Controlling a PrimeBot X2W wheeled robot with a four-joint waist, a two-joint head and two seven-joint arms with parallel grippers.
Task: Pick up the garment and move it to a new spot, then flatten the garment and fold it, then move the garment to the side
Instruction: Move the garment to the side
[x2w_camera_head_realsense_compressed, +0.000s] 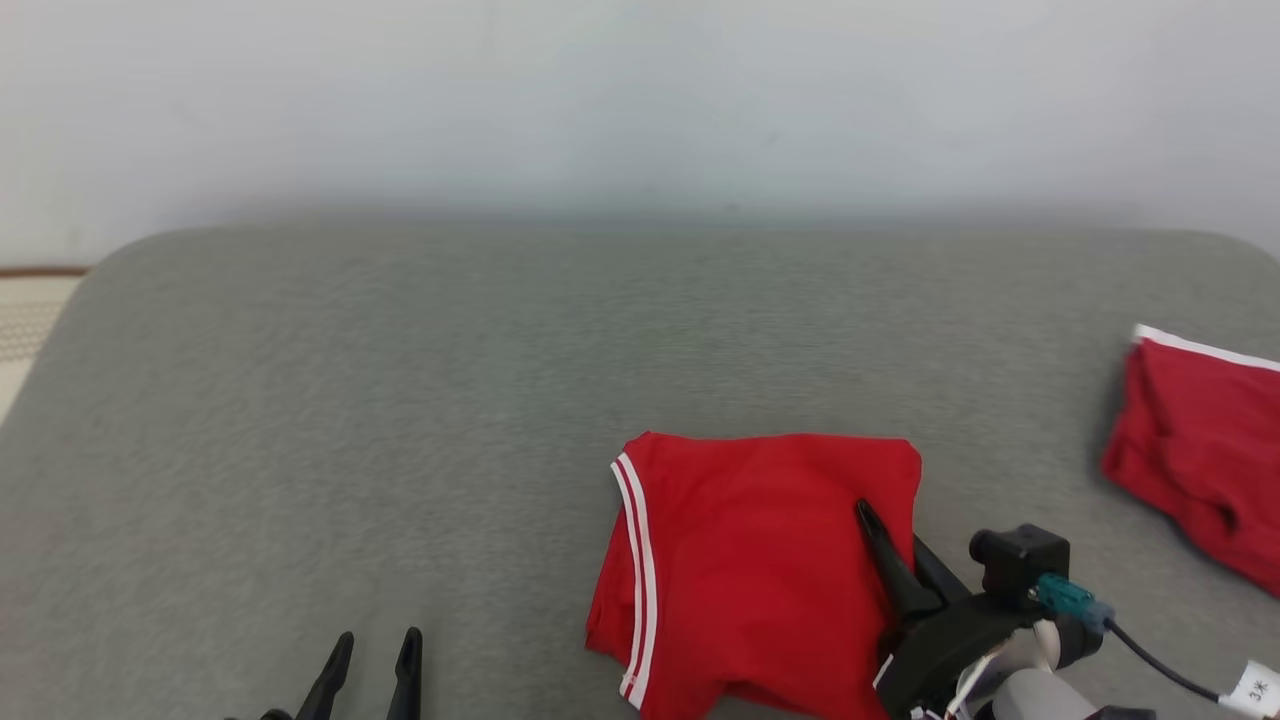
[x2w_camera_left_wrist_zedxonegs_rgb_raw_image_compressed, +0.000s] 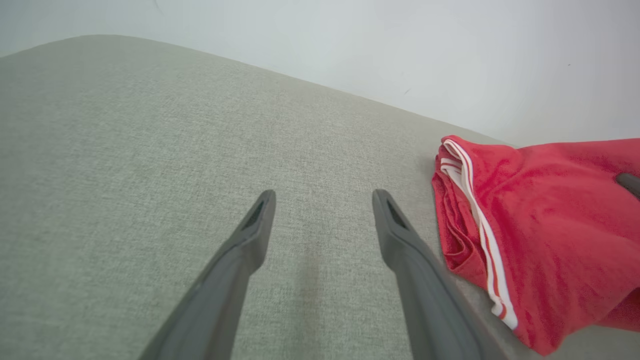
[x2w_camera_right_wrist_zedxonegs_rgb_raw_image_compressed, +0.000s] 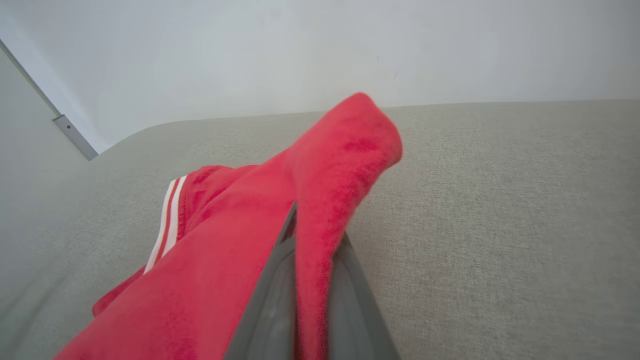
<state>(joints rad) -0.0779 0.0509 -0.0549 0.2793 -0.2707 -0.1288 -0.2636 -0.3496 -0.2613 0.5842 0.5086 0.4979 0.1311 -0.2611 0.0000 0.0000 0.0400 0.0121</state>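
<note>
A folded red garment (x2w_camera_head_realsense_compressed: 750, 570) with white stripes along its left edge lies on the grey surface (x2w_camera_head_realsense_compressed: 400, 400), right of centre near the front. My right gripper (x2w_camera_head_realsense_compressed: 880, 530) is shut on its right edge, and red cloth (x2w_camera_right_wrist_zedxonegs_rgb_raw_image_compressed: 320, 200) is pinched between the two fingers and stands up past their tips. My left gripper (x2w_camera_head_realsense_compressed: 375, 655) is open at the lower left, low over bare grey fabric, with the garment (x2w_camera_left_wrist_zedxonegs_rgb_raw_image_compressed: 540, 220) a short way to its right and nothing between its fingers (x2w_camera_left_wrist_zedxonegs_rgb_raw_image_compressed: 250, 235).
A second red garment (x2w_camera_head_realsense_compressed: 1200, 450) with a white hem lies folded at the right edge of the grey surface. A pale wall (x2w_camera_head_realsense_compressed: 640, 100) rises behind the surface. Pale floor (x2w_camera_head_realsense_compressed: 30, 310) shows past the left edge.
</note>
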